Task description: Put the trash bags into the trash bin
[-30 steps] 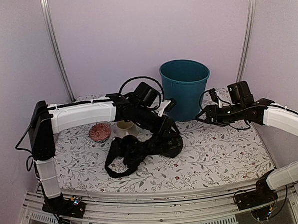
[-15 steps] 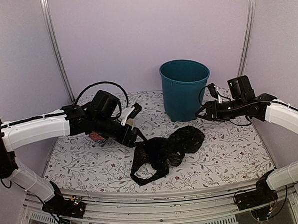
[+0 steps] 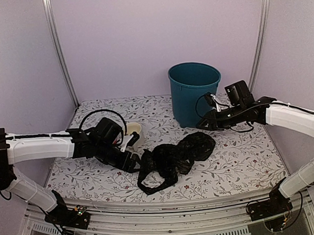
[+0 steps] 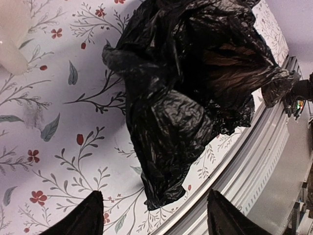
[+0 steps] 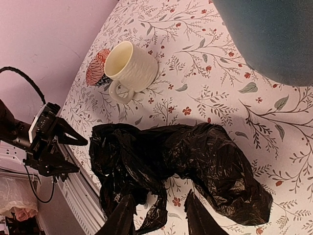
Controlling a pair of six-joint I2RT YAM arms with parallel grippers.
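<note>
Right, the left claw [image 4: 154, 193] is down low over the flowered table [image 3: 244, 165] with its jaws spread wide and nothing between them. Straight ahead of it lies the black trash bag [image 3: 175, 157], a glossy, crumpled heap flat on the tabletop. The bag's nearest fold reaches to just in front of the fingertips; whether it touches them I can't tell. Off to that claw's side and a little behind stands the cream mug [image 3: 132, 130], upright.

Over to the right claw [image 5: 159, 194], which hangs above the table with its fingers parted too, also holding nothing. The bag sprawls directly beneath and in front of it, one fat lobe bulging to one side and a thinner loop trailing under the fingers. Beyond the bag from this claw stands the mug, handle toward the bag, with a small red patterned dish [image 5: 96, 72] tucked just past it.

The teal trash bin [image 3: 194, 92] stands upright just beside the right claw, near the bag's lobe. The bag is wholly outside the bin, on the table between the two claws.
</note>
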